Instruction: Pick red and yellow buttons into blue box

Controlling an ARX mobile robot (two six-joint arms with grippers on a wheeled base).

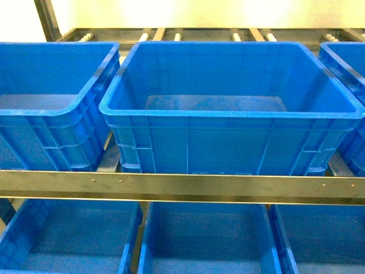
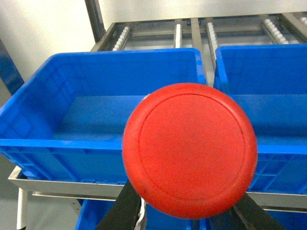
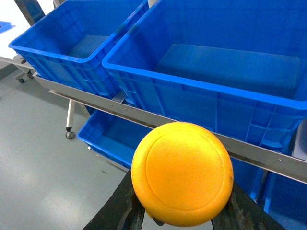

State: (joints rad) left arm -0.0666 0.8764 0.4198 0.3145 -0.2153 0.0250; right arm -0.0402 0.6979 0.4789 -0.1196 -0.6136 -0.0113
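Red button (image 2: 188,149) and yellow button (image 3: 183,173) held before the empty blue box (image 1: 231,137).

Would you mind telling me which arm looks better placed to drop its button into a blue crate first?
Probably the right: its yellow button sits close before the big blue crate. The left arm's red button faces the gap between two crates.

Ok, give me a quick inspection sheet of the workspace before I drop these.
Surface: metal rack, roller rails behind, crates on two levels.
Job's things: red button in left gripper; yellow button in right gripper; blue box centre upper shelf, nothing seen inside.
Clutter: nothing seen.
Grippers: both shut on their buttons, outside the head view.
Cables: nothing seen.
Surroundings: neighbouring blue crates, grey floor, pale wall.
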